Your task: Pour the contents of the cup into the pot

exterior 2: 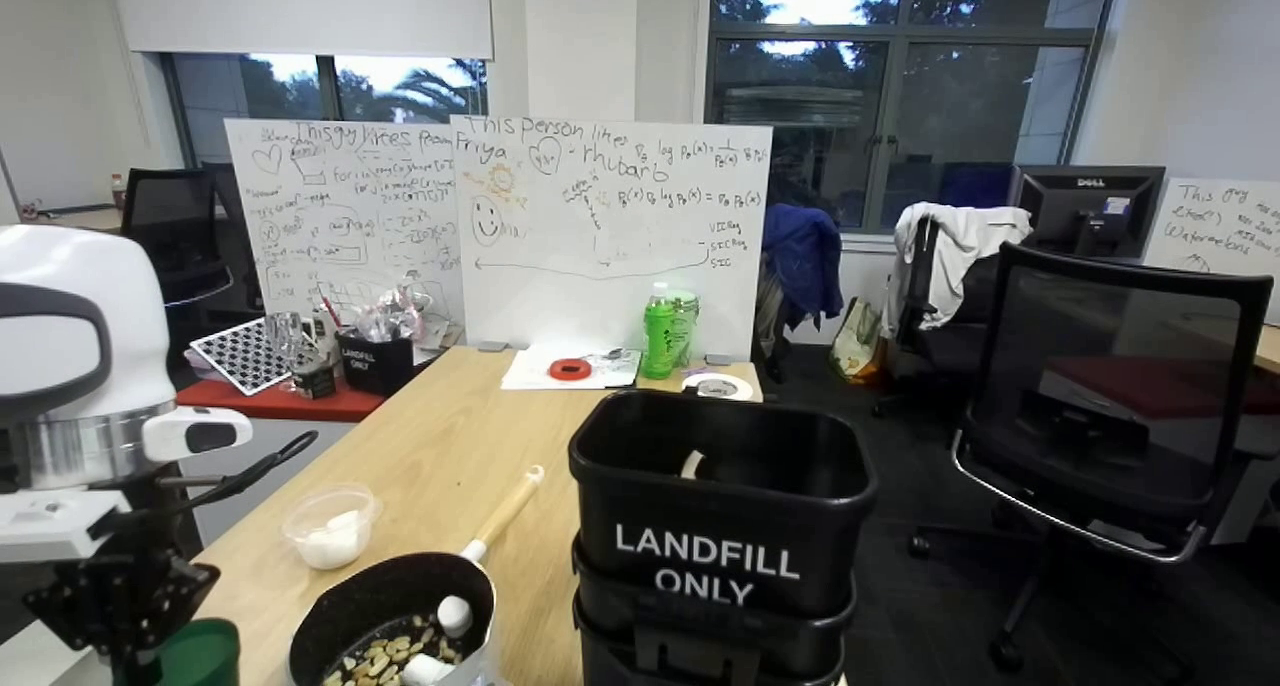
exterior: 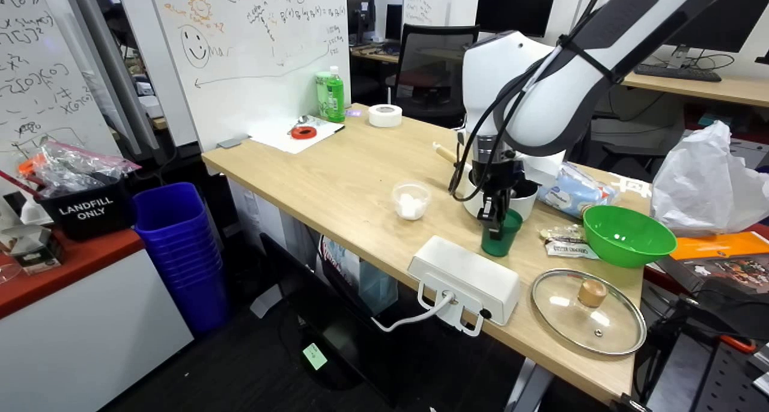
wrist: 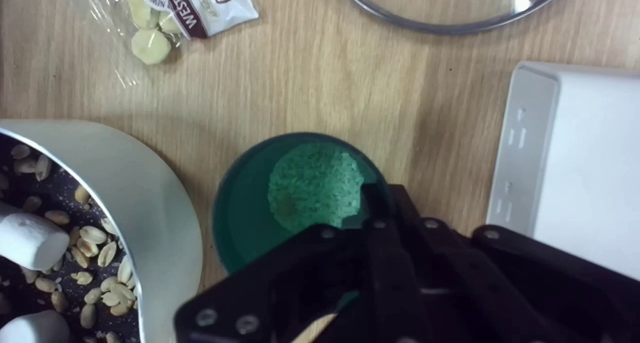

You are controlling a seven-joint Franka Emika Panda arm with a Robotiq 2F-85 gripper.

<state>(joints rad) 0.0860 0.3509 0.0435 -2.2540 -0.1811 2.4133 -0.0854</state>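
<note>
The cup (exterior: 507, 235) is a small dark green tumbler, upright, and also shows in an exterior view (exterior 2: 208, 651). In the wrist view the cup (wrist: 245, 203) holds a layer of fine grains at its bottom. My gripper (wrist: 385, 198) is shut on the cup's wall, one finger inside the rim and one outside; it also shows in an exterior view (exterior: 494, 218). The white pot (wrist: 167, 208) stands right beside the cup. In an exterior view the pot (exterior 2: 385, 588) has a dark inside with peanuts and white pieces. The cup still touches the table.
A white box-shaped device (exterior: 465, 277) and a glass lid (exterior: 589, 322) lie near the cup. A snack packet (exterior: 569, 247) and a bright green bowl (exterior: 628, 238) stand beyond. A clear tub (exterior: 411, 199) holds white pieces. Black bins (exterior 2: 720, 566) stand beside the pot's handle (exterior 2: 505, 511).
</note>
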